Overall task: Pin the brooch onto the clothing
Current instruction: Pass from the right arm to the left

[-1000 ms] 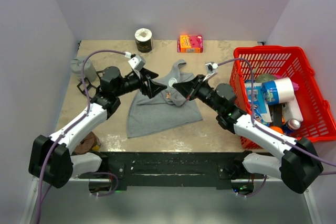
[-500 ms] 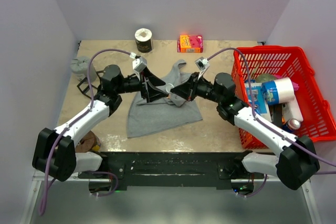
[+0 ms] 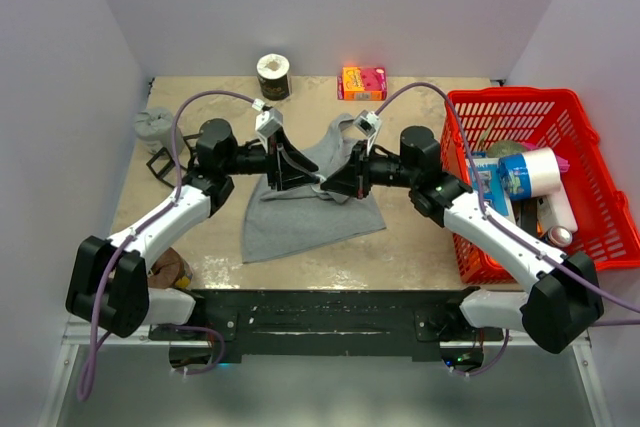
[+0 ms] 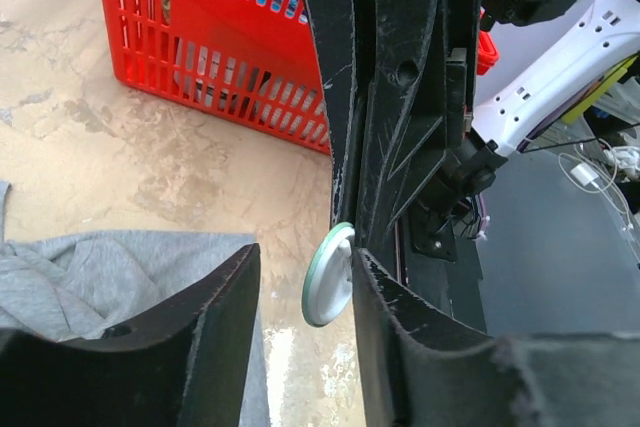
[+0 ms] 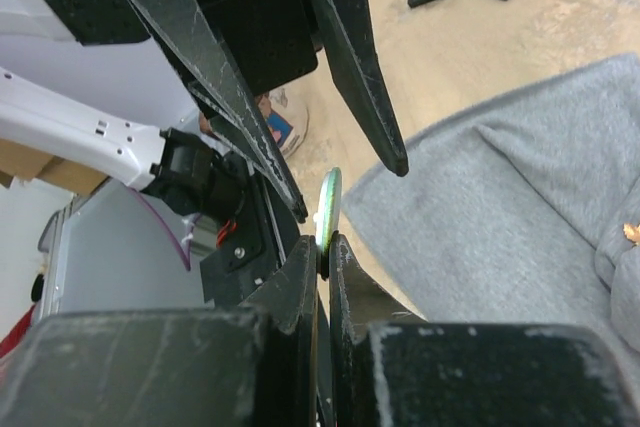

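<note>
Right pincer (image 5: 322,247) clamps thin pale disc (image 4: 328,274) edge-on above clothing (image 3: 300,222), mid-surface. Left pincer (image 4: 305,259) half-wide, 2 fingers flanking disc, no grip yet. Brooch (image 5: 630,232): orange speck on grey fold nearby. Likely handover: centre disc, squeeze squarely, right lets go 2nd.

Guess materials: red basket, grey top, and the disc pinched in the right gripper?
Red basket: moulded plastic, going by its glossy, uniform lattice walls.
Grey top: soft knit fabric, matte and lying in folds.
Disc: thin, smooth, pale face with a greenish rim. Plastic or coated metal, can't tell which.
</note>
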You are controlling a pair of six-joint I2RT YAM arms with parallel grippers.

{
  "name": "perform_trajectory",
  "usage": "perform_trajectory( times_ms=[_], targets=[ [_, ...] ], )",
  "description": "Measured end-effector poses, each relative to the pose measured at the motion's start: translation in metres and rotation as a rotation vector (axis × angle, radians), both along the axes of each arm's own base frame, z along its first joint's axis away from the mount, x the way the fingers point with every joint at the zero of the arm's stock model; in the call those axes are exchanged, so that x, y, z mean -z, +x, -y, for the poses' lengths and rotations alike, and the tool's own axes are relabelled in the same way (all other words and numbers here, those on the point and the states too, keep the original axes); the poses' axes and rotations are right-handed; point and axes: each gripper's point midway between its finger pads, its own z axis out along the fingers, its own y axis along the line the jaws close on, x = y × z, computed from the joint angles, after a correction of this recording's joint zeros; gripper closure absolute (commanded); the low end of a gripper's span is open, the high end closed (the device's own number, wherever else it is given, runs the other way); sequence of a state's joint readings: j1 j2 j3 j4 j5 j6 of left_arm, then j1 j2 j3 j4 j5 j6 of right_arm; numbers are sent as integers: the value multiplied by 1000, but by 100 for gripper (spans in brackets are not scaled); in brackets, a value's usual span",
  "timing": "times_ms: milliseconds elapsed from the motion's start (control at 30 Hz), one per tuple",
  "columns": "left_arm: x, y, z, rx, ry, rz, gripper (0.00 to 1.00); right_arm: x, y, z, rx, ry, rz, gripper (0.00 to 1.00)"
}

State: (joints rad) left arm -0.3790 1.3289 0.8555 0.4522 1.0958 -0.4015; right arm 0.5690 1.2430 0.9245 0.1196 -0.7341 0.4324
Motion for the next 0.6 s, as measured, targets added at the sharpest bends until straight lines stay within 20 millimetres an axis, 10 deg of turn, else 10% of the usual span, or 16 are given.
perform_trajectory(
  times_ms=[400,600],
  targets=[
    [4,-10,1,77,5,-19,51,-4,-3,2,-31,-30,22,100],
    [3,-10,1,83,9,-19,74,-6,-7,2,-53,-32,21,100]
  ],
)
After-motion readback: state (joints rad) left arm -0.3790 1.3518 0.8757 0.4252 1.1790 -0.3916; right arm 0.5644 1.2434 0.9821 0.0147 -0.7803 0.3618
